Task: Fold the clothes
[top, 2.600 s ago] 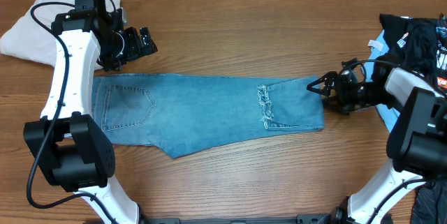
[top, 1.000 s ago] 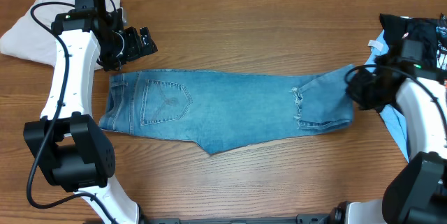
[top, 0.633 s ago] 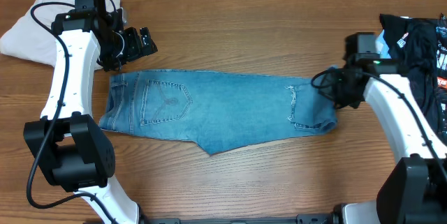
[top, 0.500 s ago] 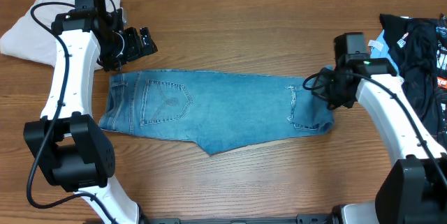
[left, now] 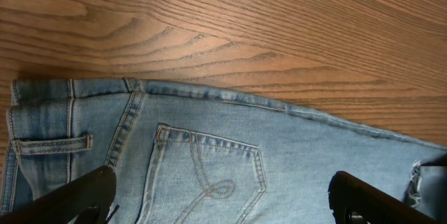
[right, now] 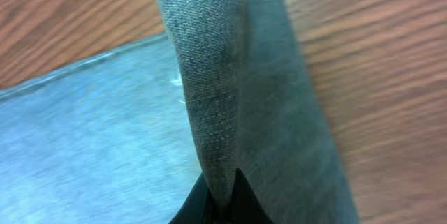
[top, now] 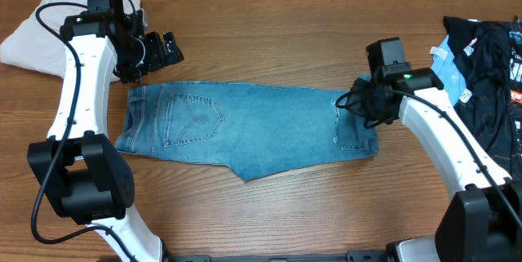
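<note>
The jeans [top: 236, 127] lie flat on the bench [top: 269, 33], our right claw [top: 357, 105] pinched tight on a raised fold at their hem end. Our left claw [top: 165, 50] hangs wide and empty just beyond their waistband, so we fear pulling the hem over drags everything, or the thin pinch slips.

One jeans [top: 261, 131], perhaps two other garments [top: 24, 46]

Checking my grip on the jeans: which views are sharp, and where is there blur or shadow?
Overhead: even light, sharp, jeans clear. Left wrist: crisp stitching, no glare. Right wrist: soft and smeared, table streaked; the denim fold in the right gripper shadows the cloth beside it.
</note>
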You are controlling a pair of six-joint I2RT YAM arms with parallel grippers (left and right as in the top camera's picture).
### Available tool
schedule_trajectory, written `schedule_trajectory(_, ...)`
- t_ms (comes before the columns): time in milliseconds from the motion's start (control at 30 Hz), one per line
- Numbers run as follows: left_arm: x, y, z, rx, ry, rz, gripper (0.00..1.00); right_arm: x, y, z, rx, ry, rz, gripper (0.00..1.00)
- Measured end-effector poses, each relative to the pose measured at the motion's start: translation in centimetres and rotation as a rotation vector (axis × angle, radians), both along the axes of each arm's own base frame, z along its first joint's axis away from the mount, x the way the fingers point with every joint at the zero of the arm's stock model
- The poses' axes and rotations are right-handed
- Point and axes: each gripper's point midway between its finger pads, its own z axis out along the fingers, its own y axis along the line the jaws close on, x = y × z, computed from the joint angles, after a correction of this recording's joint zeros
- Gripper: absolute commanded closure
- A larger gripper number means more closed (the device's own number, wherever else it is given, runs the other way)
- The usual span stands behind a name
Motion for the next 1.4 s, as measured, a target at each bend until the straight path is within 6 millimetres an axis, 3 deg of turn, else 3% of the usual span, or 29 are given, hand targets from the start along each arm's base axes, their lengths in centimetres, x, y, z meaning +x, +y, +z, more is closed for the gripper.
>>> schedule_trajectory(100,0.0,0.0,0.0,0.000,0.000,0.000,0.00,0.4,1.6,0.3,0.038,-0.024,0.031,0.85)
schedule_trajectory(433,0.0,0.0,0.0,0.000,0.000,0.000,0.00,-0.1,6.0,0.4,0.098,-0.036,0.104,0.84)
schedule_trajectory(767,0.0,0.0,0.0,0.000,0.000,0.000,0.00,-0.6,10.8,-4.1,0.147,0.064,0.128,0.84)
schedule_trajectory(867,0.0,0.0,0.0,0.000,-0.001,0.000,0.00,-0.3,11.9,-4.4,0.192,0.065,0.134,0.82)
schedule_trajectory(1067,0.0,0.0,0.0,0.000,0.000,0.000,0.00,0.5,13.6,-3.6,0.283,0.032,0.154,0.75)
schedule_trajectory(1267,0.0,0.0,0.0,0.000,0.000,0.000,0.00,0.1,14.0,-3.5,0.308,0.047,0.162,0.52)
schedule_trajectory(1400,0.0,0.0,0.0,0.000,0.000,0.000,0.00,-0.4,13.4,-3.1,0.296,0.086,0.166,0.46)
